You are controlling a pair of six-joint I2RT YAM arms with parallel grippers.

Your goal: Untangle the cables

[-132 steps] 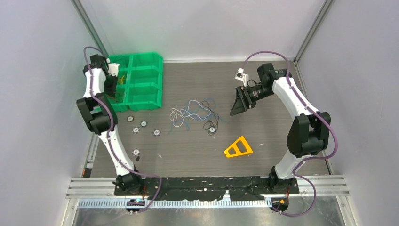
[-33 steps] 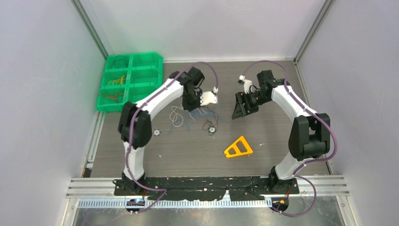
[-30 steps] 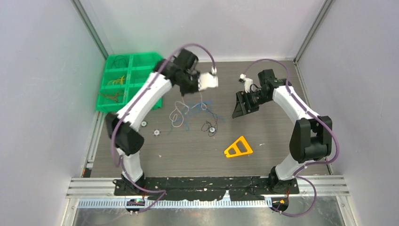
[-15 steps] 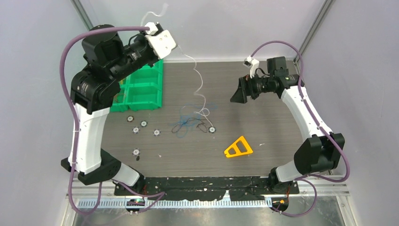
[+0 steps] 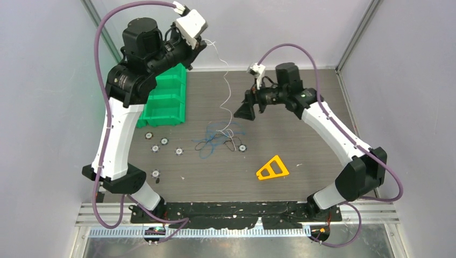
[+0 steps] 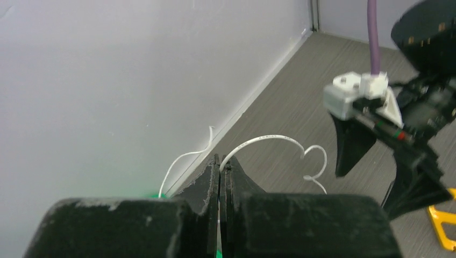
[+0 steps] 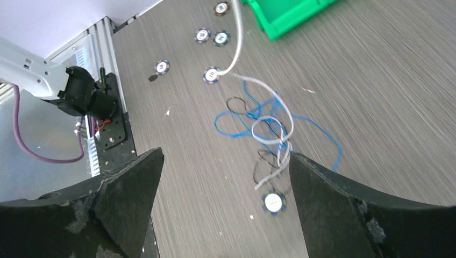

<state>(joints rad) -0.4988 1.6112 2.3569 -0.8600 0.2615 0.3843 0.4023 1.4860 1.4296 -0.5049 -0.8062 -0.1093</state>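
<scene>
- The left pincer [image 6: 220,167] is clenched on the white cable [image 5: 226,80]. A second ago it was down at the pile, and now it has swung way up high. The cable hangs in one long line down to the table [image 5: 312,150].
- The cable's low end is still stuck in the rest of the cables [image 5: 215,141], a knot of blue and black loops mid-table. The pile looks pulled tighter than it was before. I'd say white is mostly out but not free yet.
- The right pincer [image 5: 243,111] has slid in from the right and now sits just beside the hanging strand. Its jaws are spread wide and it's holding nothing. Its wrist view looks at a slant on the knot.
- My guess is it needs to pin or grab the knot so white can slip out.
- Other stuff around:
  - a green bin [image 5: 166,102] at far left
  - little discs [image 5: 164,141] scattered left of the pile
  - a yellow triangle [image 5: 272,168] off to the near right, well apart
- In the way: white crosses over blue loops near the bottom. One disc sits right at the pile's edge, and I can't tell if it's tied to a wire.
</scene>
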